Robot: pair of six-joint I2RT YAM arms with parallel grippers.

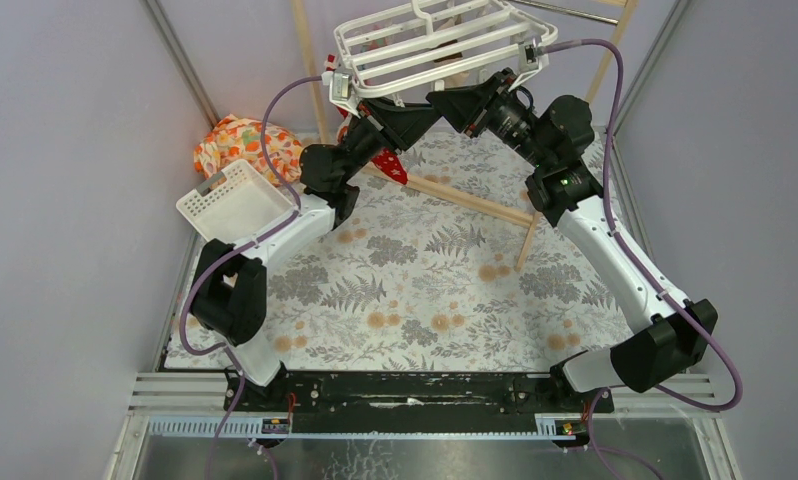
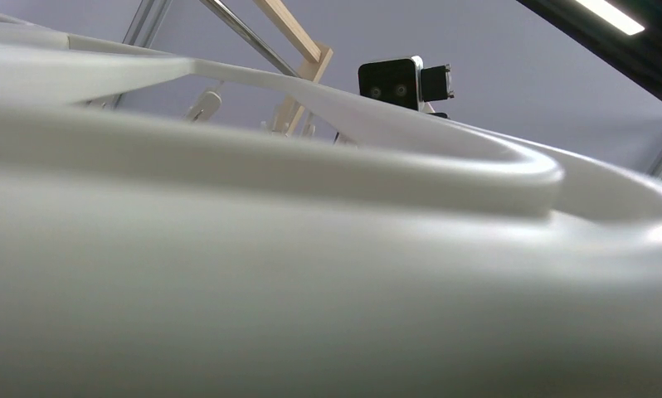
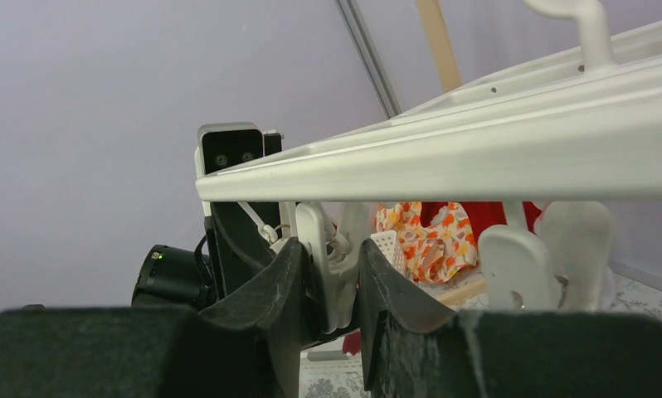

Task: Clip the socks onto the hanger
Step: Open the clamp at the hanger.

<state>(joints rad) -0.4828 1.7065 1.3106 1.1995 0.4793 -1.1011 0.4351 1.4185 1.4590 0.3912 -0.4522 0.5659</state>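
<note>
The white grid hanger hangs at the back centre, and both grippers reach up under its near edge. My right gripper is shut on a small white clip dangling from the hanger bar. A second clip hangs to the right of it. My left gripper faces the right gripper under the hanger; its fingers are hidden, because a hanger bar fills the left wrist view. A red sock hangs just below the left gripper; I cannot tell what holds it. It also shows in the right wrist view.
An orange floral cloth bundle lies at the back left, next to a white slotted basket. A wooden pole rack stands behind the arms, with a rail crossing the patterned table. Grey walls close in on both sides.
</note>
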